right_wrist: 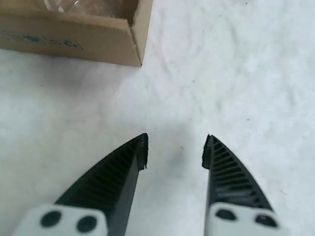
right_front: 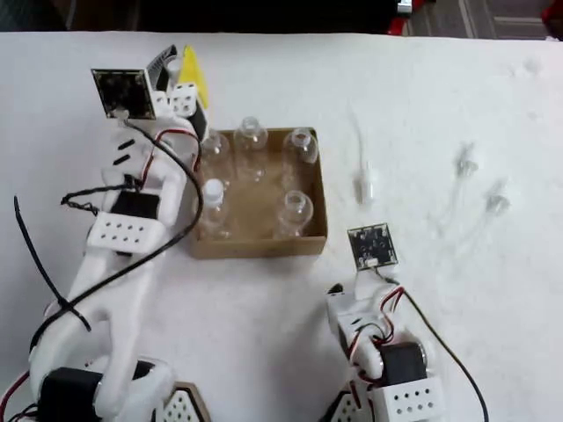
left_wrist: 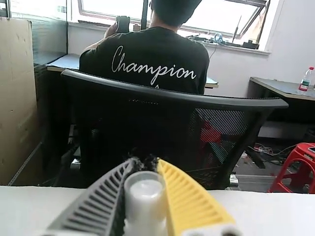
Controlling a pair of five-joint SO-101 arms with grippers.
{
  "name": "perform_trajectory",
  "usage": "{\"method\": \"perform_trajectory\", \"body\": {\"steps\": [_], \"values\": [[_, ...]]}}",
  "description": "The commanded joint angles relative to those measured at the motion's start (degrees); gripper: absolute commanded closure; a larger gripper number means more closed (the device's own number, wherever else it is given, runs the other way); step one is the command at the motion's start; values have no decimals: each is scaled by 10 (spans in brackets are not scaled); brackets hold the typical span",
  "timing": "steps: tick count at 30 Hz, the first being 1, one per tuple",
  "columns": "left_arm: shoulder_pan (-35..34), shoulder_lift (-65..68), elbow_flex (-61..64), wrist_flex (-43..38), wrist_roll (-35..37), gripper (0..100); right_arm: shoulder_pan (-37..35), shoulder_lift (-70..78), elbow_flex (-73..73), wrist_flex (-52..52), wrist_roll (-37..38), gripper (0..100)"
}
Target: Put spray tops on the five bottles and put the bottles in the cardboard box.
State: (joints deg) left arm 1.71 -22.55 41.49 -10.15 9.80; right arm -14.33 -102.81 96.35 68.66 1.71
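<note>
White plastic spray top (left_wrist: pixel 144 199): clamped in left gripper (left_wrist: pixel 146 162) behind the brown cardboard box (right_front: pixel 255 246); capping step. Right gripper (right_wrist: pixel 174 152) gapes empty beside the box. Next: align it over an uncapped clear bottle (right_front: pixel 293 209).

bottles (right_front: pixel 251 141): 5 | loose spray tops (right_front: pixel 363 183): 3 | cardboard box (right_front: pixel 255 246): 1

A black mesh chair (left_wrist: pixel 147 128) faces bright windows (left_wrist: pixel 106 7) (red stool (left_wrist: pixel 300 152) beside).

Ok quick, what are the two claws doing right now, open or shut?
Left claw: shut on a white spray top.
Right claw: open, holding nothing.
</note>
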Motion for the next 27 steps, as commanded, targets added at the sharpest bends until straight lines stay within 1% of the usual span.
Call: {"method": "perform_trajectory", "body": {"steps": [1, 7, 12, 17, 21, 27], "values": [[-1, 1, -36, -7, -2, 978, 4, -1, 5, 4, 7, 836], [15, 2, 7, -17, -6, 978, 4, -1, 5, 4, 7, 836], [9, 2, 68, -123, -10, 978, 4, -1, 5, 4, 7, 836], [29, 2, 123, -178, -85, 978, 4, -1, 5, 4, 7, 836], [31, 15, 128, -178, -87, 978, 4, -1, 5, 4, 7, 836], [23, 126, 73, -181, -87, 978, 4, -1, 5, 4, 7, 836]]}}
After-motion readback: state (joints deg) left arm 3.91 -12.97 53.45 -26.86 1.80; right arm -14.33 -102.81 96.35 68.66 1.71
